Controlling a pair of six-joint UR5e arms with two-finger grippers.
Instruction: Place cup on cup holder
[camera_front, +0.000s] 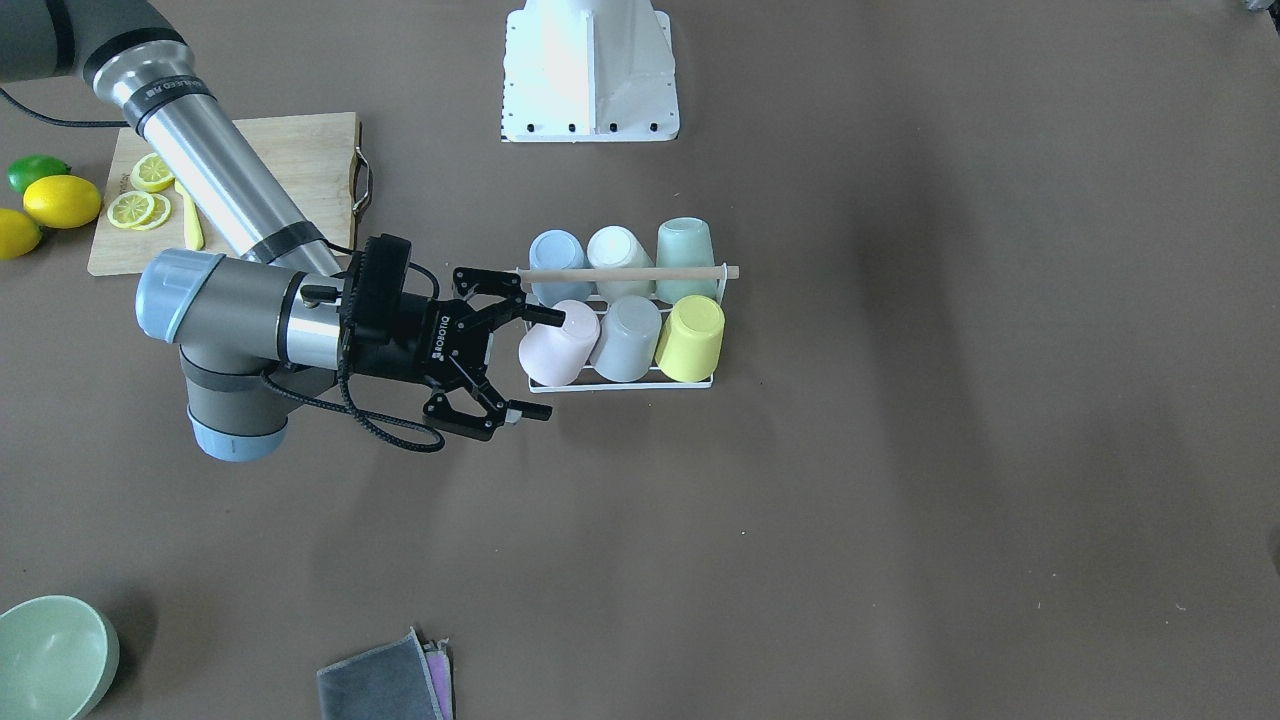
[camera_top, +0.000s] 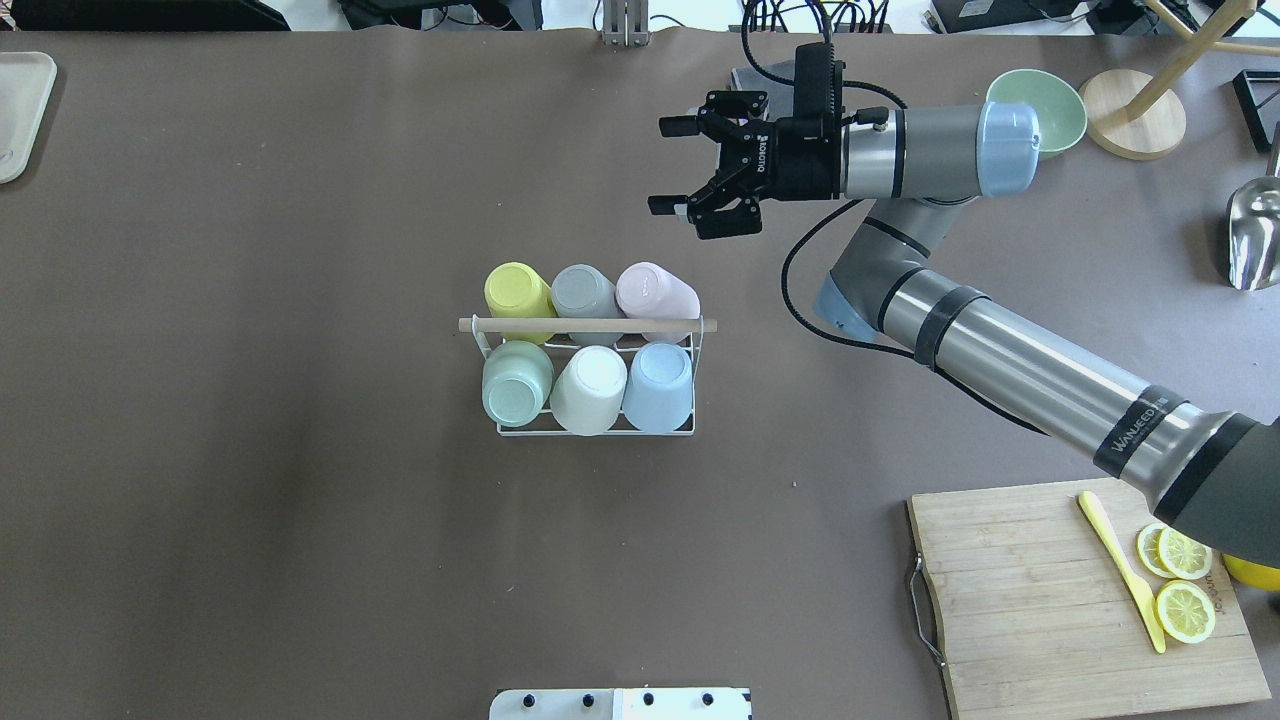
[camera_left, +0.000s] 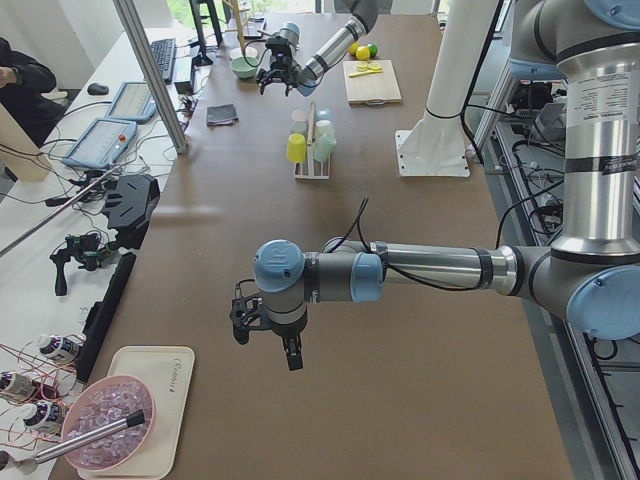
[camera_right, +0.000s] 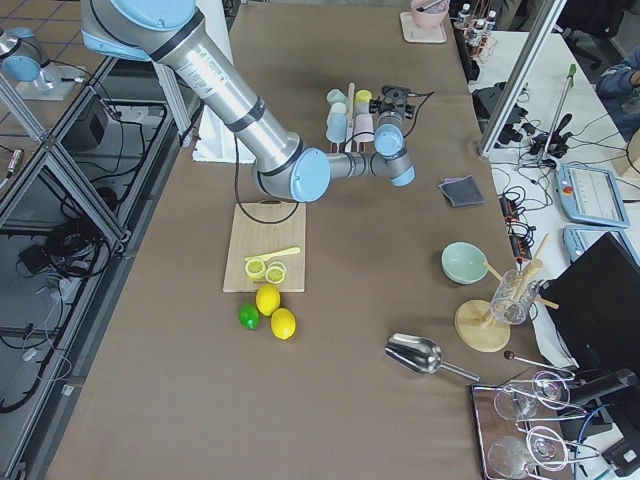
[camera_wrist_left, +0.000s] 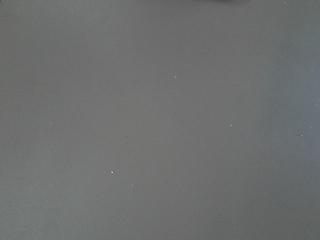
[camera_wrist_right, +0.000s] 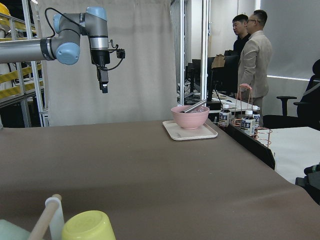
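Cup holder (camera_top: 590, 325) holds six cups (camera_top: 590, 390) (inverted); right hand (camera_top: 662, 166) spread, empty.

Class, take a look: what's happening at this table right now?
Six cups sit upside down on the cup holder, three in each row. The right gripper is open and empty, near the end of the rack where the pink cup sits. The left gripper hangs over bare table far from the rack. Whether it is open or shut cannot be told.
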